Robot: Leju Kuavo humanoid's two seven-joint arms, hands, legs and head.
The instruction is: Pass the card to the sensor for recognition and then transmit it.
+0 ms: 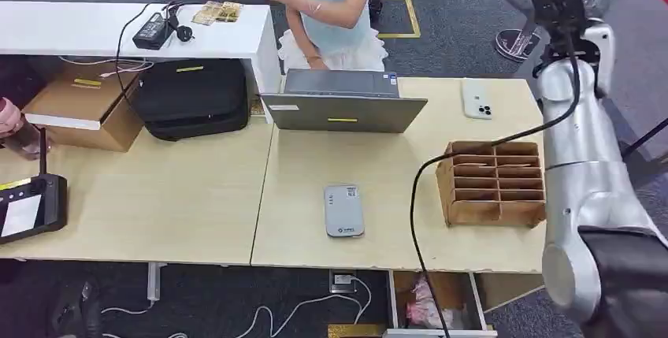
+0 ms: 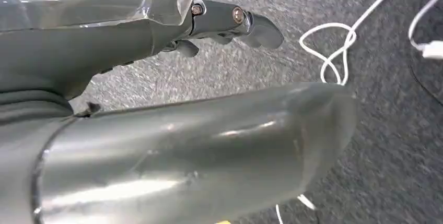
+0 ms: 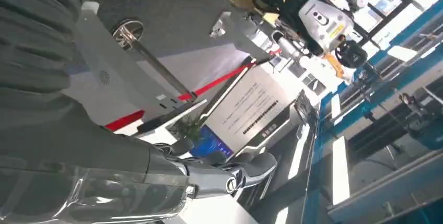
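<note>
A brown compartmented organizer (image 1: 494,183) sat near the tabletop's (image 1: 197,196) right edge, its slots showing nothing I could make out, and an open drawer (image 1: 435,306) below the front edge held pink and white items. The grey card sensor (image 1: 344,210) lay flat near the front edge, long axis running front to back; no card could be told. The right arm (image 1: 579,157) rose beside the right edge, its right robot hand (image 3: 230,174) loosely spread and holding nothing, while the left robot hand (image 2: 230,23) hung over the carpet, fingers apart and empty.

Laptop (image 1: 342,102), phone (image 1: 477,98), compartmented box (image 1: 494,183) on table (image 1: 189,196).
</note>
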